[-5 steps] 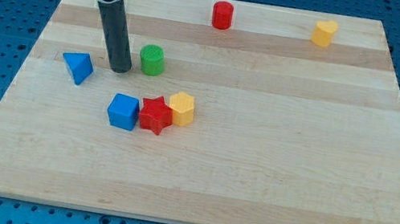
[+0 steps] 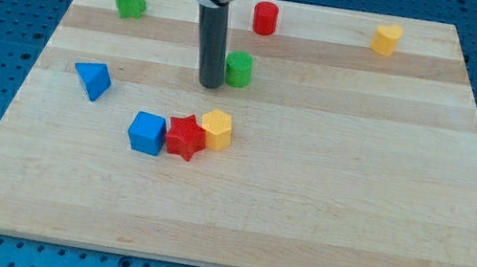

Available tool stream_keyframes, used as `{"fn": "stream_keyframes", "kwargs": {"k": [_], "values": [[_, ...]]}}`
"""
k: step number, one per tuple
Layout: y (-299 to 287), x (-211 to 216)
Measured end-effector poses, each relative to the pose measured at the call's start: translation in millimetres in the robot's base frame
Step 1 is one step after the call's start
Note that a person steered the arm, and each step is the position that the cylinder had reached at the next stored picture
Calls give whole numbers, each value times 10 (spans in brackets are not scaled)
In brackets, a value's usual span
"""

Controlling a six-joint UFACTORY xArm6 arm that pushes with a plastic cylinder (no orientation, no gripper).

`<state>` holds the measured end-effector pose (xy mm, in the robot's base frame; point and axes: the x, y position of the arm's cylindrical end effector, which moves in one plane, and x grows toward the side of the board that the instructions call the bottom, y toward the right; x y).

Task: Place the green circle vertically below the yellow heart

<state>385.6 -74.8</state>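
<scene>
Pressing my tip (image 2: 210, 83) against the green circle's (image 2: 239, 69) left side; tool grasping nothing.

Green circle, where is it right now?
The green circle sits in the upper middle of the board, just to the view's right of my tip, below the red cylinder.

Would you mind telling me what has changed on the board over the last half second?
My tip slid toward the view's right and slightly up, pushing the green circle the same way; it sits just left of the circle. The green block at upper left, previously hidden by the arm, now shows. The red cylinder, both yellow blocks, blue triangle, blue cube and red star stayed put.
</scene>
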Motion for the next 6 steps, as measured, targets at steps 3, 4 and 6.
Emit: {"fn": "stream_keyframes", "kwargs": {"k": [3,4,6], "values": [[-90,-380],[223,-314],[1626,100]]}}
